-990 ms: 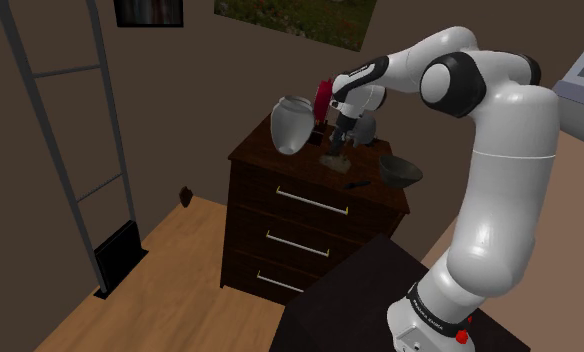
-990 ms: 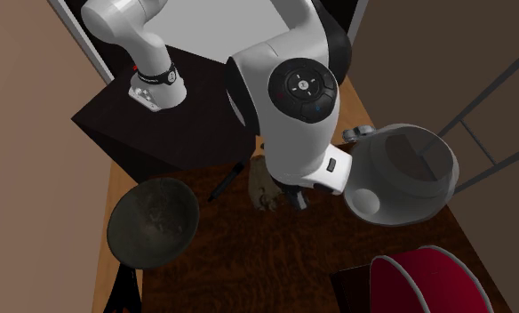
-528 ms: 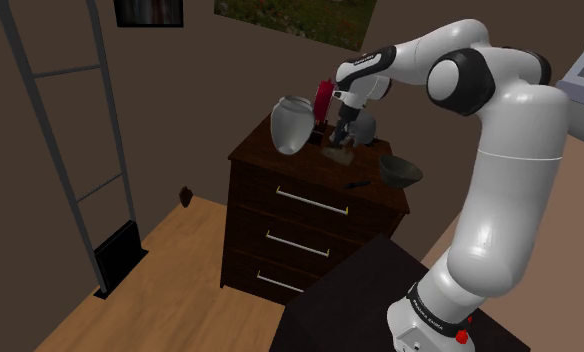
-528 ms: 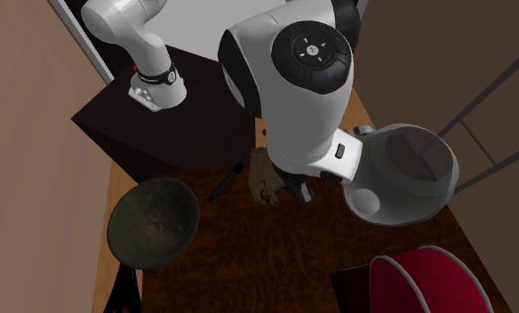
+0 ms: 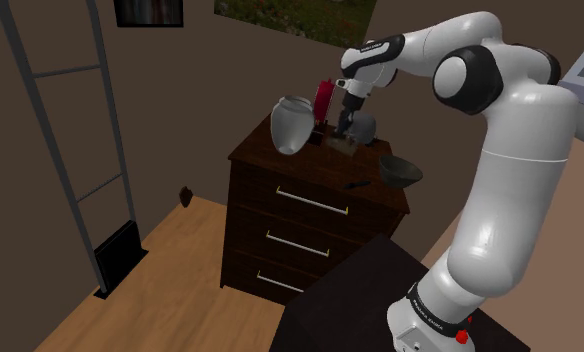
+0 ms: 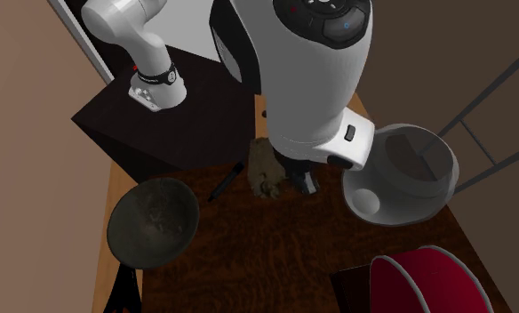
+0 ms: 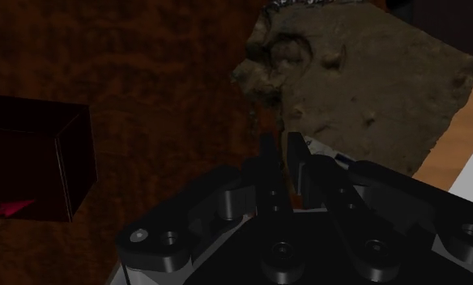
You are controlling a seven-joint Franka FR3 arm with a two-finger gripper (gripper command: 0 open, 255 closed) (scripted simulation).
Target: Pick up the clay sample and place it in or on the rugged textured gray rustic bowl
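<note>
The clay sample (image 5: 342, 143) is a rough brown slab, hanging just above the dark wooden dresser top (image 5: 280, 155). My gripper (image 5: 346, 128) is shut on one edge of it. From above, the clay sample (image 6: 265, 169) sticks out beside the hand, with the gripper (image 6: 300, 183) at its side. In the wrist view the gripper (image 7: 282, 162) has its fingers nearly together, pinching the edge of the clay sample (image 7: 364, 89). The dark grey rough bowl (image 5: 400, 170) stands at the dresser's end nearest the stand; in the second exterior view the bowl (image 6: 153, 222) lies to the clay's lower left.
A pale grey vase (image 5: 292, 124) (image 6: 400, 173) and a red dish (image 5: 323, 100) (image 6: 427, 280) stand close by the gripper. A thin dark stick (image 6: 224, 182) lies between clay and bowl. A dark box (image 7: 32, 162) sits on the dresser. A metal ladder frame (image 5: 110, 150) rises at the shoulder view's left.
The arm has risen and carried the clay sample up off the dresser top, a little toward the back. The bowl, vase and dish have not moved.
</note>
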